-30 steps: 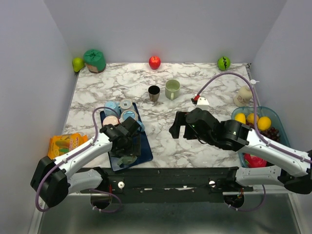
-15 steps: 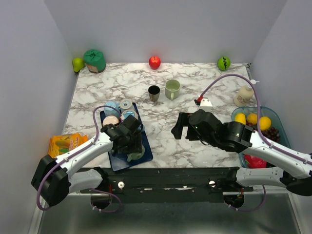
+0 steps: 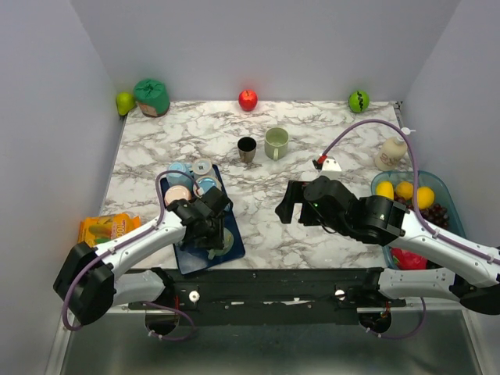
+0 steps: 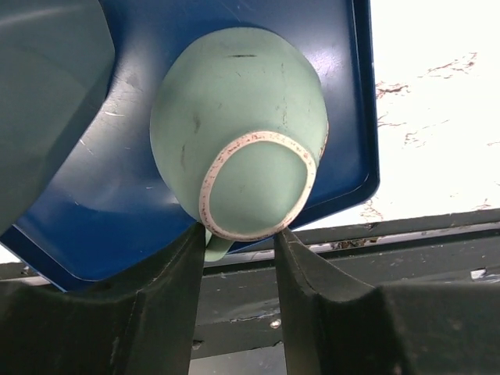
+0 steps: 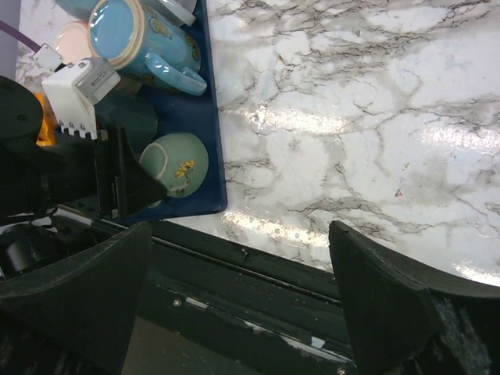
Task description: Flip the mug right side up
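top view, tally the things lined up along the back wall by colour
green: 3 (pear, lumpy bundle, round fruit)
red: 1 (apple)
total: 4

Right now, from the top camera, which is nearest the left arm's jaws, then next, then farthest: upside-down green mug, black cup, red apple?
1. Green mug, near edge, left side.
2. Black cup, farther back, centre.
3. Red apple, at the very back.
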{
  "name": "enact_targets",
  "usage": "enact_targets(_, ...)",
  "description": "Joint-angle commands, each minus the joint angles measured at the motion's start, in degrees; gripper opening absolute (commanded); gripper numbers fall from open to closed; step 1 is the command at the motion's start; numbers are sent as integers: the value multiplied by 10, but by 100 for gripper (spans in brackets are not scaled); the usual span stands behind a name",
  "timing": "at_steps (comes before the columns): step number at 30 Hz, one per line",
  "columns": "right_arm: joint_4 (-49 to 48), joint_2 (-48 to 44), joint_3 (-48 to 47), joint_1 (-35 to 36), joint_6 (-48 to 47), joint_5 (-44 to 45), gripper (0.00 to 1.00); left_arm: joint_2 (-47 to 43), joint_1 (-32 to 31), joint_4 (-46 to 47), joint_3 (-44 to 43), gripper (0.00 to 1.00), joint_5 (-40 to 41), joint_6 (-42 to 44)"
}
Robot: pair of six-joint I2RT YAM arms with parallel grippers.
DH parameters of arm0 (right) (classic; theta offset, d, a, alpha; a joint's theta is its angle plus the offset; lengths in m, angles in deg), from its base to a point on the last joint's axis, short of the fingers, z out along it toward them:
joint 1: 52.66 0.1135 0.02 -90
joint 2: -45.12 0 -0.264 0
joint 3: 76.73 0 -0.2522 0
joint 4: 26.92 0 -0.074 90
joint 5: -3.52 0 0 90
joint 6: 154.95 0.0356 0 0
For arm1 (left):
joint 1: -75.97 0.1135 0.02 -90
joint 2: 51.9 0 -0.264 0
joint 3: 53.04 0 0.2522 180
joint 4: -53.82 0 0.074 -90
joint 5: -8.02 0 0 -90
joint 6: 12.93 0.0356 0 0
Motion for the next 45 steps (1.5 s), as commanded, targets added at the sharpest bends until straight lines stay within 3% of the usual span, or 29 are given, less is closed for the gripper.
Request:
enact_targets(1, 2, -5, 6, -2, 8, 20, 99, 15, -10, -1, 3, 42, 17, 5)
enact_targets(6, 2, -4, 6, -2, 8, 21, 99, 30, -15, -2, -5, 28, 27, 7)
enact_targets(14, 2, -4, 3, -2, 5, 21, 99, 46, -17, 12, -12, 13, 33, 20)
enact_targets(16, 2, -5, 2, -2, 3, 22, 99, 47, -17, 12, -14, 0, 37, 20)
enact_targets(24, 2, -12, -4, -2, -4, 21, 98, -3, -40, -24, -92, 0, 33, 38)
enact_targets(34, -3, -39, -38, -3, -25, 24, 98, -50, -46, -46, -223, 0, -30, 47)
enact_targets(40, -56, -64, -62, -2, -50, -16, 98, -59, -45, 47, -305, 0, -70, 31)
enact_targets(45, -130, -81, -61, -3, -65, -63, 98, -54, -41, 203, -353, 0, -109, 15)
